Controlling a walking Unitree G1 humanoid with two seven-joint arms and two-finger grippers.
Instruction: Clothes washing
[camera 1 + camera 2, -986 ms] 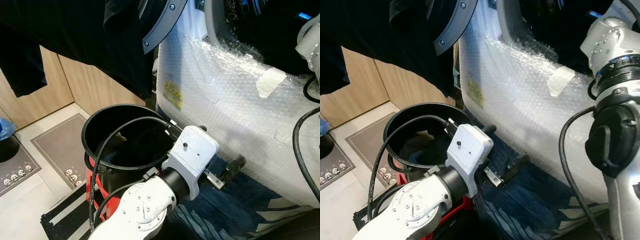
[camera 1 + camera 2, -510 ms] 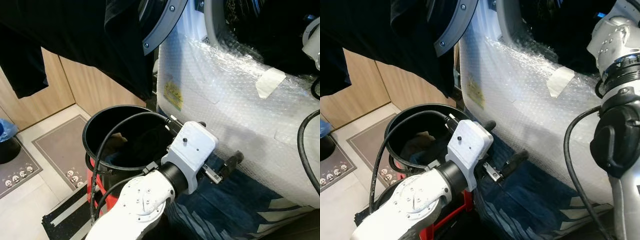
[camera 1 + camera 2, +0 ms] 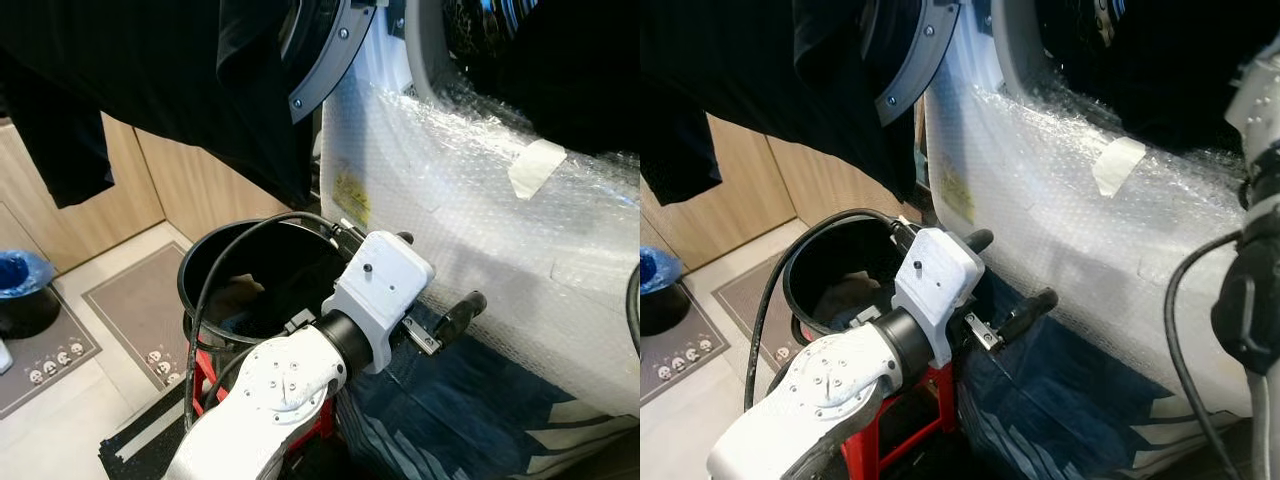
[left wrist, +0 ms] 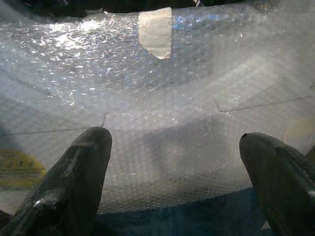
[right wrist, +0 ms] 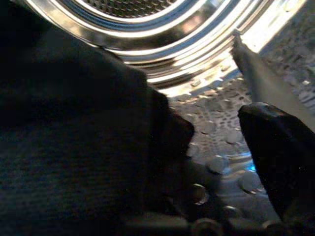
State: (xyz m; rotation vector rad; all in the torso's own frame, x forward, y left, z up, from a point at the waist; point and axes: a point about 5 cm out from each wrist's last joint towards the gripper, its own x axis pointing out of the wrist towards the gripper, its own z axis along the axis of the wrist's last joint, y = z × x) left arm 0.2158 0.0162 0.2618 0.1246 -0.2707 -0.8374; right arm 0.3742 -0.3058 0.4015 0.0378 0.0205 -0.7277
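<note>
The washing machine [image 3: 480, 200] is wrapped in bubble wrap, and its round door [image 3: 322, 60] stands open. A black garment [image 3: 180, 80] hangs over the door. More dark cloth [image 3: 570, 70] fills the drum mouth. My left gripper [image 3: 435, 280] is open and holds nothing. It hovers between the black laundry basket [image 3: 200, 270] and the machine's front, its fingers [image 4: 74, 182] pointing at the bubble wrap. My right arm [image 3: 1260, 200] reaches up into the drum. My right gripper [image 5: 206, 162] is open inside the steel drum [image 5: 206, 73], with dark cloth [image 5: 74, 123] lying over one finger's side.
The basket stands on a red frame [image 3: 205, 375] and holds some clothes. A blue cloth [image 3: 470, 410] lies on the floor below the machine. Wooden cabinets [image 3: 200, 180] line the left wall. Grey mats [image 3: 140, 310] and a blue object [image 3: 20, 270] lie at the left.
The view has shifted slightly. My right arm has moved to the right and left the left eye view. My left gripper stays open in the same place beside the basket.
</note>
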